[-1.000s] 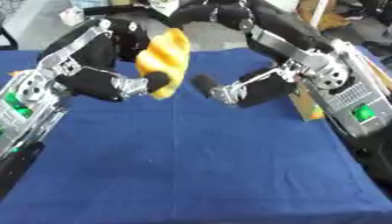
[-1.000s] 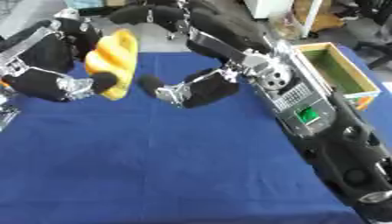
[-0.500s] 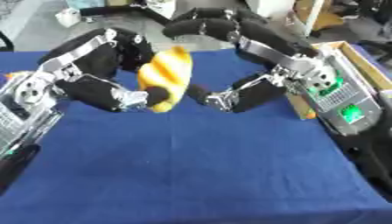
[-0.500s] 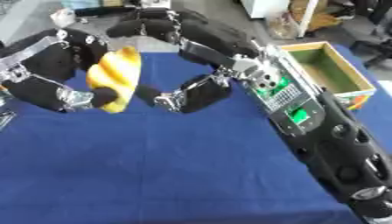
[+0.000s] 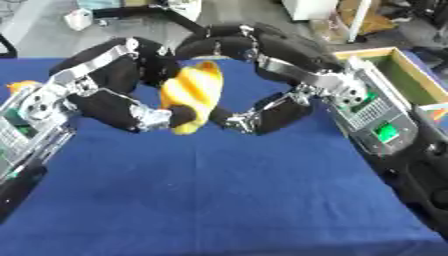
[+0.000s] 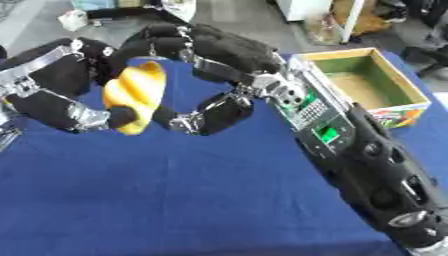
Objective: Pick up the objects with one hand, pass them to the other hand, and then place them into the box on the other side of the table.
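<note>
Over the blue table (image 5: 227, 200), the left hand (image 5: 122, 102) is curled round a yellow croissant (image 5: 192, 95), held upright above the cloth at centre-left. The right hand (image 5: 262, 107) sits just right of it, fingers bent round the croissant's right side and top; whether they touch it I cannot tell. Far right stands the open box (image 6: 367, 80), green inside.

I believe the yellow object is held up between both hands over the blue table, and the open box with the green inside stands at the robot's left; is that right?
Not quite: the box stands at the robot's right, as the right eye view shows. The rest holds: the yellow object is up between the left hand and the right hand, over the blue table.
</note>
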